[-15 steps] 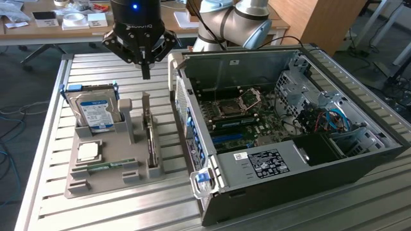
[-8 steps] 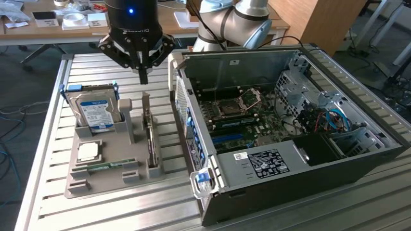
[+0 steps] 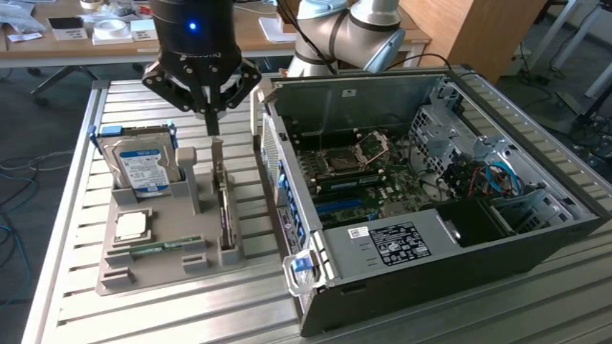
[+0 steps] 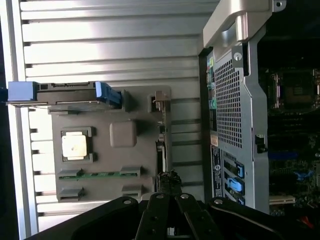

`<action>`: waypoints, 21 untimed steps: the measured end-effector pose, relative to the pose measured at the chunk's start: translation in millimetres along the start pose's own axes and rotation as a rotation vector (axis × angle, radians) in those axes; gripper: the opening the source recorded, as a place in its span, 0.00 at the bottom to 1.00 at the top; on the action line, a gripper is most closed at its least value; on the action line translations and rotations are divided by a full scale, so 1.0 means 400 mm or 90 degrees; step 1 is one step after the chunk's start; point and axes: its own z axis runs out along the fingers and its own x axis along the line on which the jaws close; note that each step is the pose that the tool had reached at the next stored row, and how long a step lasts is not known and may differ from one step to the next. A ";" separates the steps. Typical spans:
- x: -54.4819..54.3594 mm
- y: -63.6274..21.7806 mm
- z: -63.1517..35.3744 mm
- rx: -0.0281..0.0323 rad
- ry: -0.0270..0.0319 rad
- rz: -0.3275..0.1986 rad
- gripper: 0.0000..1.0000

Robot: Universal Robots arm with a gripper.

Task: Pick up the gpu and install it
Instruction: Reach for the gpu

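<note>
The gpu is a thin dark card standing on edge in a slot of the grey holder tray, its pale metal bracket at the far end. In the wrist view the gpu shows edge-on as a narrow strip. My gripper hangs just above the card's far end with its fingers drawn together into one point, shut on nothing. From the wrist camera the gripper tips sit over one end of the card. The open computer case lies at the exterior view's right, motherboard exposed.
The tray also holds a blue-labelled hard drive upright, a square CPU and a green RAM stick. The case's rear panel stands close beside the tray. All rests on a slatted metal table.
</note>
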 end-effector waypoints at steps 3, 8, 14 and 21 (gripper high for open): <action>0.003 -0.006 0.001 -0.0001 0.0000 0.000 0.11; 0.007 -0.016 0.003 0.0000 0.0001 0.000 0.11; 0.011 -0.025 0.006 0.0001 0.0007 0.000 0.11; 0.010 -0.031 0.007 0.0001 0.0009 0.000 0.11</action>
